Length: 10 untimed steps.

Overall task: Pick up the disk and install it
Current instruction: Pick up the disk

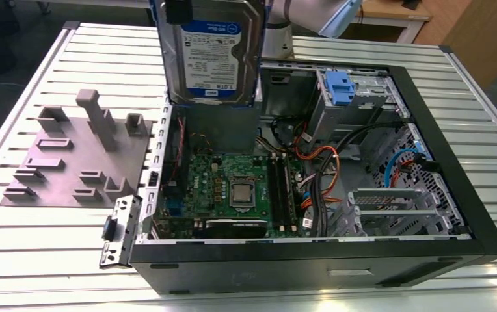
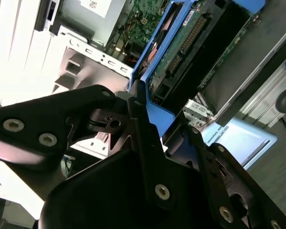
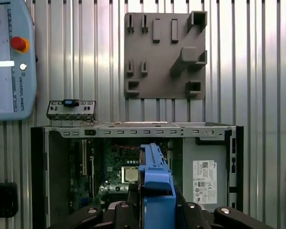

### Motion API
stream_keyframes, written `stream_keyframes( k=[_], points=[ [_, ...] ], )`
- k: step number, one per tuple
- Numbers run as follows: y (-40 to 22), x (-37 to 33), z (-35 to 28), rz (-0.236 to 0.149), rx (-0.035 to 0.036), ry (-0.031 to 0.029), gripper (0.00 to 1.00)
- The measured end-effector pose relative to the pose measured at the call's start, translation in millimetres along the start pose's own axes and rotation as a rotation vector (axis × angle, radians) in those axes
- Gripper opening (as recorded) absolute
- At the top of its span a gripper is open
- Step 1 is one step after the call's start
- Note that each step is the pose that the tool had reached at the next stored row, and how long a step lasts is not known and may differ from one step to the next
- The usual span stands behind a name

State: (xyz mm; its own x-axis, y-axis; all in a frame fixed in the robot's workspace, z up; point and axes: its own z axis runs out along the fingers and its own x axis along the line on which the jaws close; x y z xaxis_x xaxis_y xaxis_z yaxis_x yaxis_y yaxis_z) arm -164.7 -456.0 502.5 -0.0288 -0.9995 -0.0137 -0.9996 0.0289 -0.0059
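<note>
Carry step: my fingers (image 2: 145, 143) pinch the disk (image 1: 209, 55) above the case (image 1: 318, 266); seating needs square alignment, I reckon.

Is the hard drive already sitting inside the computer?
No, the disk hangs upright in the gripper, above the open computer case.

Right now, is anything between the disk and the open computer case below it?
Nothing visible. The tool grips the disk above the computer case, whose side is open. Loose cables lie inside, beside the drive cage.
</note>
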Motion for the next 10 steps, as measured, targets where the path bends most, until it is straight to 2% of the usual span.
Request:
stream_keyframes(
  k=[6,10],
  points=[
    [-17.2,-0.4,0.1,0.000,-0.0001,0.0000,0.36],
    [-30.7,-0.8,0.2,0.000,-0.0003,0.0000,0.36]
  ],
)
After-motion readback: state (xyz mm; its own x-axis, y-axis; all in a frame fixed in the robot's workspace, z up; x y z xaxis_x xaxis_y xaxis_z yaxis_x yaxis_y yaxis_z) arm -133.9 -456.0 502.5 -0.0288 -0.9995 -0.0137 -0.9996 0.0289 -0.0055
